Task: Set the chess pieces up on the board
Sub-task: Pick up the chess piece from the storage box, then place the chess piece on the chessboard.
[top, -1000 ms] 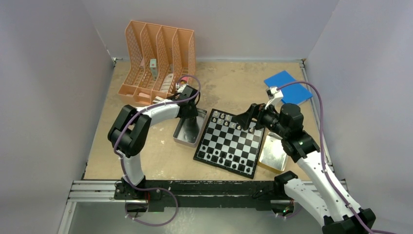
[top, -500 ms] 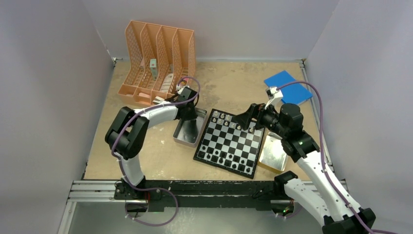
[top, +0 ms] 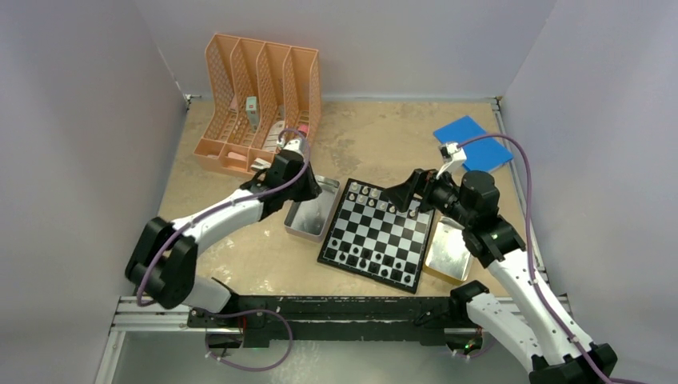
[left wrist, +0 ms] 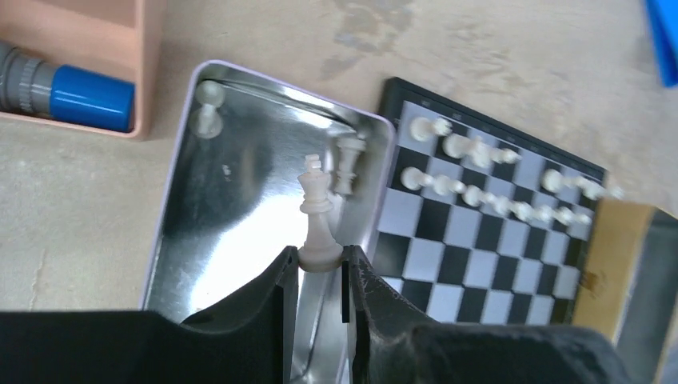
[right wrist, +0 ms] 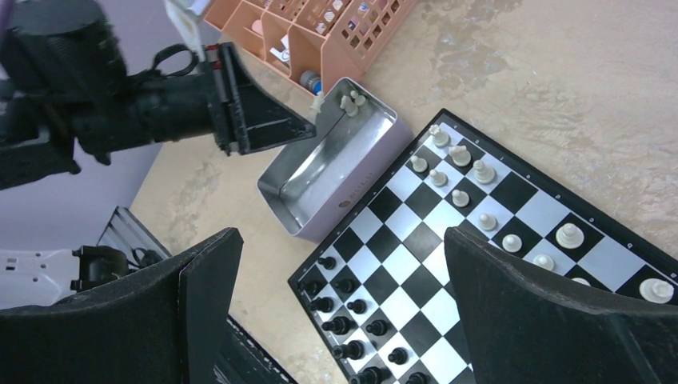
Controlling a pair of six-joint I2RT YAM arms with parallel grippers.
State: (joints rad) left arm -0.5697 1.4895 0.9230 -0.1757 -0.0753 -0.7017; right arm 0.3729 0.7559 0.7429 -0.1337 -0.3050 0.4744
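Tan worktop carries everything. Peach slotted plastic file rack at far left. Small black-and-white checkered board at centre, skewed. Open shiny metal tin just beside board's left edge; second shiny tin at its right edge.

Left gripper over open tin, fingers pinching base of white king. Right gripper above board, fingers spread wide, nothing between.

White pieces partly fill two far rows, black pieces near rows. Two more white chessmen in open tin: one at board-side wall, one in far corner.
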